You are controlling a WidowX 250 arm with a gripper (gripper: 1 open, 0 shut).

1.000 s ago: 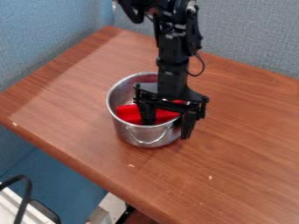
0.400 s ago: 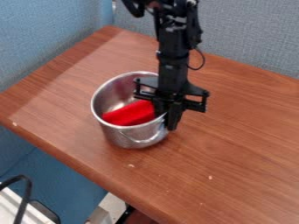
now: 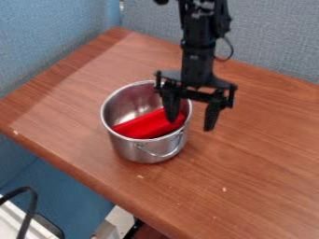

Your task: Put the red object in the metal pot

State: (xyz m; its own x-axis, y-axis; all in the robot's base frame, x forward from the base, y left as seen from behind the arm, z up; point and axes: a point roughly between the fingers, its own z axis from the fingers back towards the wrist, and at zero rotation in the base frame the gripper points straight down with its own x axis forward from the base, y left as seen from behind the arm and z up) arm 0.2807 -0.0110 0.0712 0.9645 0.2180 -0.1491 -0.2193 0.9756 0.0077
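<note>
The red object (image 3: 145, 123) lies flat inside the metal pot (image 3: 134, 147), which stands on the wooden table with its loop handle toward the front. My gripper (image 3: 193, 112) hangs pointing down over the pot's right rim, a little above it. Its two black fingers stand wide apart with nothing between them. One finger is over the pot's inside edge, the other outside the rim to the right.
The wooden table (image 3: 75, 89) has its left and front edges close to the pot. A blue wall rises behind the table. A dark frame (image 3: 19, 210) shows on the floor at the lower left.
The gripper has risen out of the pot and shifted to the right, leaving the red object lying inside. The pot has slid slightly left.
</note>
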